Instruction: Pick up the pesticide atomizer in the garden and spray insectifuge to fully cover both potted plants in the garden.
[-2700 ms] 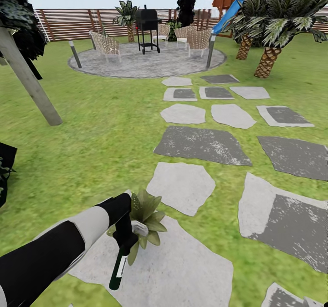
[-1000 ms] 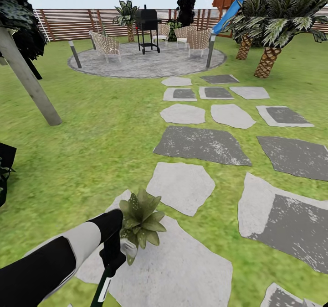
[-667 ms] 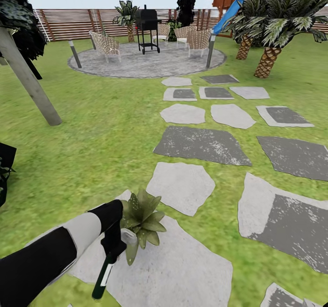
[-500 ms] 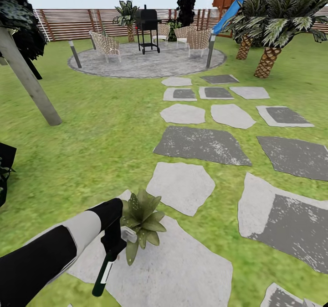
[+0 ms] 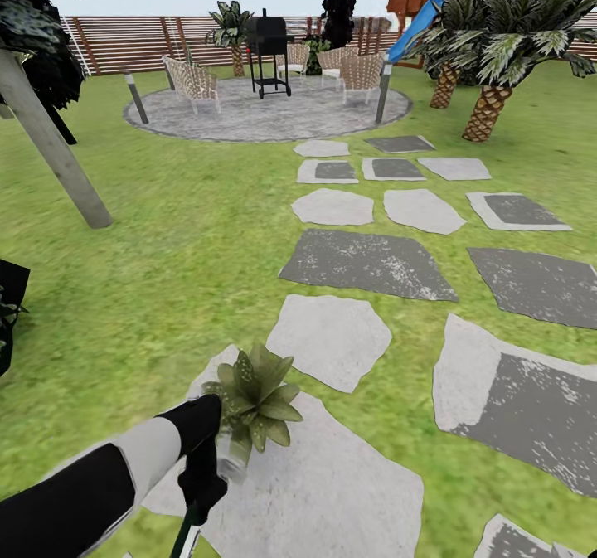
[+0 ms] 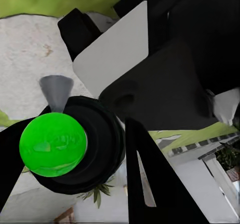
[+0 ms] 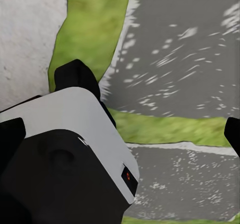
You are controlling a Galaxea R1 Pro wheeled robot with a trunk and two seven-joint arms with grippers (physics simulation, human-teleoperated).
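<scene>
the left claw (image 5: 203,479), clenched on the pesticide atomizer (image 5: 189,533), has dropped lower and nearer than a moment ago, its pale head just beside the potted plant (image 5: 253,400) on the stepping stone (image 5: 332,492). likely another spray pass. right claw's state i cannot tell. the label is too small to read.

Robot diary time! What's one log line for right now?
phase: spraying | left gripper: shut on pesticide atomizer | aimed at: potted plant on stepping stone | right gripper: open
</scene>
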